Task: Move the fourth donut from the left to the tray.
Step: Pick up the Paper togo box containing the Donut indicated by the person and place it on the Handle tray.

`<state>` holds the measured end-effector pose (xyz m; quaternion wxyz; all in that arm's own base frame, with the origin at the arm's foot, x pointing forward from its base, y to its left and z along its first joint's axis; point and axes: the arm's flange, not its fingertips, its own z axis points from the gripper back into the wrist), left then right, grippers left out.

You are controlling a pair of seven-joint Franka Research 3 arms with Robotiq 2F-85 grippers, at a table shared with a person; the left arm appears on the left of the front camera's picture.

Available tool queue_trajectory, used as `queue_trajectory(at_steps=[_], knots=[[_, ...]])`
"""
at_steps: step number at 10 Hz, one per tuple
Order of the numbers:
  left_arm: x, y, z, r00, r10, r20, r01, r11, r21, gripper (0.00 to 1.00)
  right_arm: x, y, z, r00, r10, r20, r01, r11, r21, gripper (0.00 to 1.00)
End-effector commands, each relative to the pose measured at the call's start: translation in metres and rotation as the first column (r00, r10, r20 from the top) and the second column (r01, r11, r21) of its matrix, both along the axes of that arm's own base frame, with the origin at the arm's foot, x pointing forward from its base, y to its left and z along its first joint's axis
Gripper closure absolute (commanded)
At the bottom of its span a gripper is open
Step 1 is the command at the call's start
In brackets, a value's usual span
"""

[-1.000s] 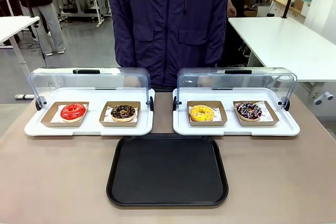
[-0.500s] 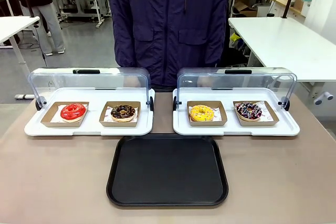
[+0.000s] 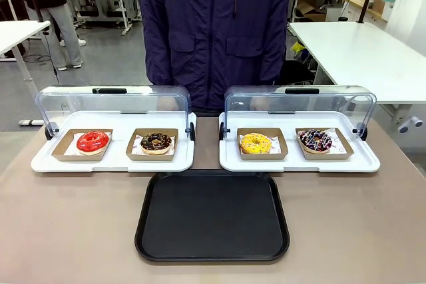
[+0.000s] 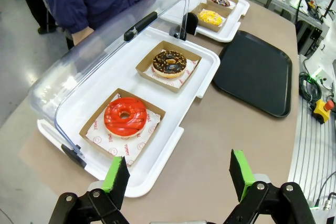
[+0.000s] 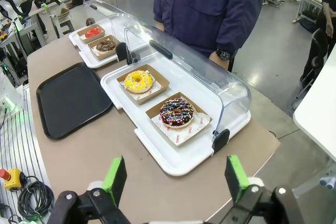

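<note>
bright, even indoor light falls from overhead, leaving only thin soft shadows under the large flat black plastic tray (image 3: 212,216) on the beige worktop (image 3: 66,231). pale glare streaks run along the clear curved plastic dome lids (image 3: 113,101). the front view is sharp and undistorted. both wrist views bow straight edges near their borders; the left tool (image 4: 179,174) and right tool (image 5: 176,177) look slightly soft up close.

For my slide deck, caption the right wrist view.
Open right gripper faces the sprinkled donut and yellow donut on a white tray, black tray beside it.
</note>
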<state>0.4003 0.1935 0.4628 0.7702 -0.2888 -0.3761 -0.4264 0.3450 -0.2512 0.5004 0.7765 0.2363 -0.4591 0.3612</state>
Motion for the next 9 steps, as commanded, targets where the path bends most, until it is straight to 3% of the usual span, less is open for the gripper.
queue_trajectory(at_steps=[1, 9], knots=[[0.0004, 0.0012, 0.0001, 1.000, -0.012, 0.019, 0.012, 1.000, -0.011, 0.00, 0.0033, -0.0017, 0.0006, 0.999, 0.009, 0.035, -0.009, 1.000, 0.003, 0.00], [0.0004, 0.0012, 0.0001, 1.000, -0.012, 0.019, 0.012, 1.000, -0.011, 0.00, 0.0033, -0.0017, 0.0006, 0.999, 0.009, 0.035, -0.009, 1.000, 0.003, 0.00]])
